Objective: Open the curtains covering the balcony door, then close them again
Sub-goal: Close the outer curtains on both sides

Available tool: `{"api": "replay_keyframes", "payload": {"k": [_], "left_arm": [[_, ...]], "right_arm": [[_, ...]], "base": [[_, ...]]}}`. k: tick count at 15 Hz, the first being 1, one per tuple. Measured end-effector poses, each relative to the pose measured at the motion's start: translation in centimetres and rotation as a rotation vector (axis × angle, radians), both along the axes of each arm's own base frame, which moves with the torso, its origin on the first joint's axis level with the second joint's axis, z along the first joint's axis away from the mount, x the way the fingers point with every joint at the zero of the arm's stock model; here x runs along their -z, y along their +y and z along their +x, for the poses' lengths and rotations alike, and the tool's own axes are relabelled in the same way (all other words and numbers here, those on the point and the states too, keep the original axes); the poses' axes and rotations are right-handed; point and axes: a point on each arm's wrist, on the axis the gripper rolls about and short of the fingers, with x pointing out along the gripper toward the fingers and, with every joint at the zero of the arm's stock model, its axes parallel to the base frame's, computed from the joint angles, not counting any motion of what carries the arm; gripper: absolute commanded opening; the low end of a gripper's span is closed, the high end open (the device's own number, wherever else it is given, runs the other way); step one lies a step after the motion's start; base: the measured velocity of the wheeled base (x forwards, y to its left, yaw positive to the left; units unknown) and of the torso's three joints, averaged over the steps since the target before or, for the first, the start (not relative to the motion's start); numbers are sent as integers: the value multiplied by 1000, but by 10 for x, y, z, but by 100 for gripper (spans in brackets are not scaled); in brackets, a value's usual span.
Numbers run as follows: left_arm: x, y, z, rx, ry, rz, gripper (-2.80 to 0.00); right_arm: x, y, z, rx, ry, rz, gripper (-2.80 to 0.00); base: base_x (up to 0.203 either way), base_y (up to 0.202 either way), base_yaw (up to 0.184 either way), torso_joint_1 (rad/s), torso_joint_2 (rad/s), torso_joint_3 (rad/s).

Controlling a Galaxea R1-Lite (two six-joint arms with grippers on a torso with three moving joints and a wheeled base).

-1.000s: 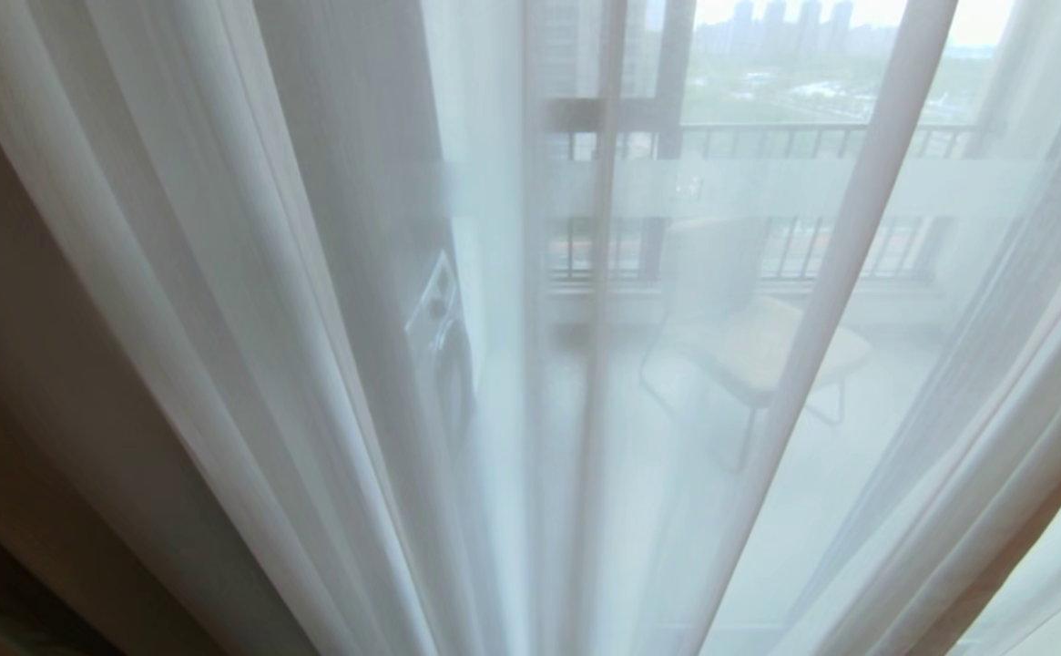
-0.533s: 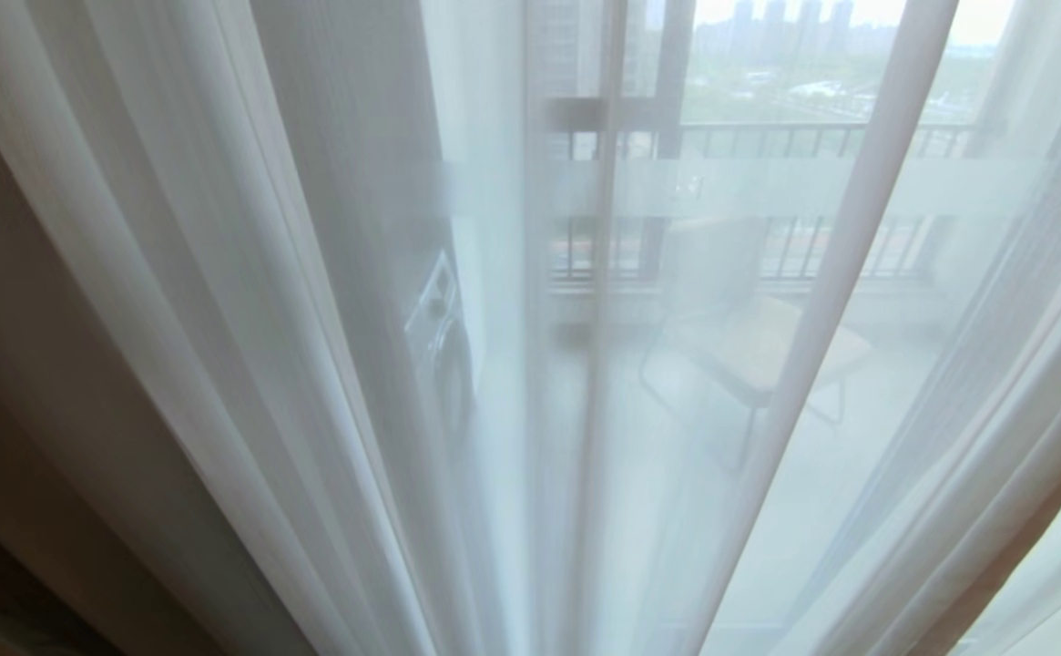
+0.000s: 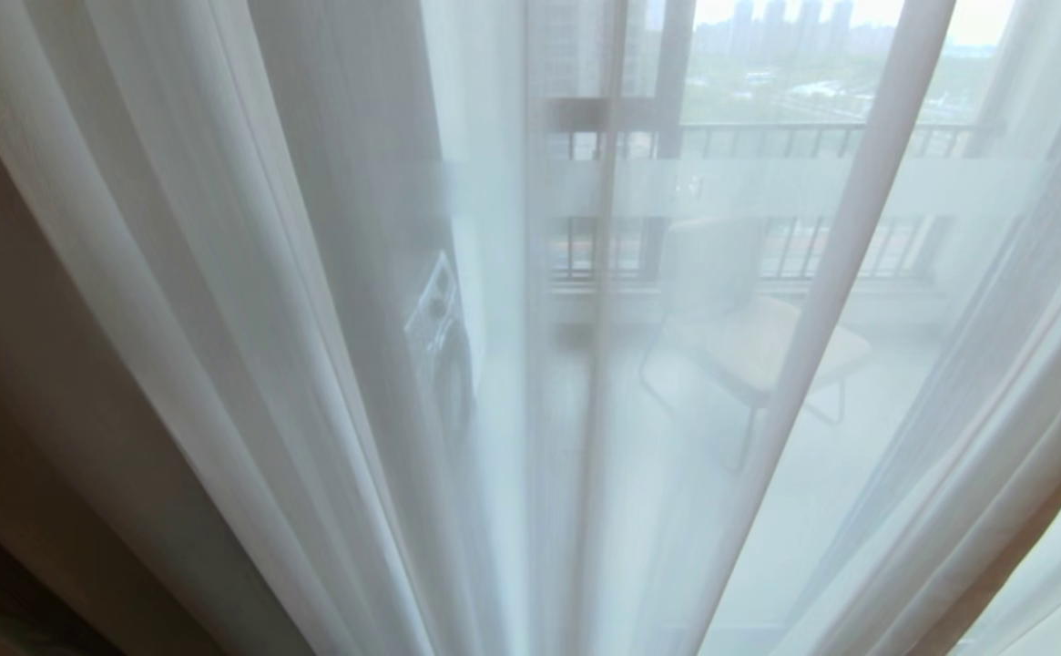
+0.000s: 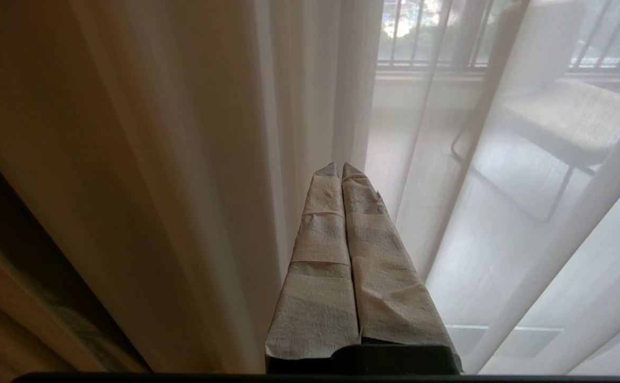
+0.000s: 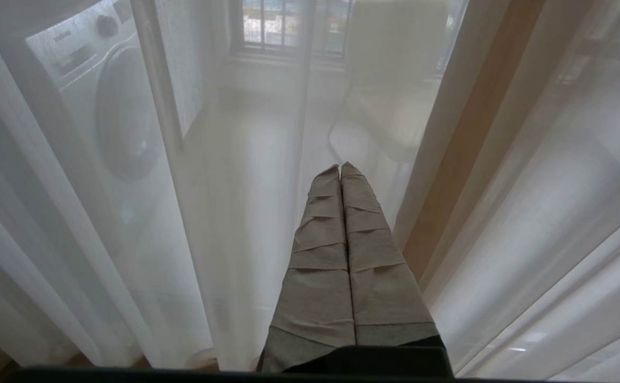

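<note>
Close before the sheer curtains [image 3: 248, 301], left tool [image 4: 340, 171] and right tool [image 5: 340, 171] sit fully closed, empty; cloth could slip from a poor pinch.

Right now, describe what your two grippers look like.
The left gripper has two long tapering fingers wrapped in beige-grey tape in overlapping bands, rising from a black base. The right gripper looks the same: tape-wrapped fingers with creased wraps, narrowing to blunt tips, on a black mount. No cables or markings show, and neither arm itself is visible.
</note>
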Motion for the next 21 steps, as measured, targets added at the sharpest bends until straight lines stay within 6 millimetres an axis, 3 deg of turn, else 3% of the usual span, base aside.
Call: {"api": "replay_keyframes", "payload": {"k": [19,21], "left_arm": [[-1,0,0,-2,-6,-11,-280],[-9,0,-2,-16,-35,-21,-280]], "right_arm": [[0,0,0,0,0,1,-280],[0,0,0,0,0,0,-280]], "base": [[0,0,0,0,0,0],[0,0,0,0,0,0]]}}
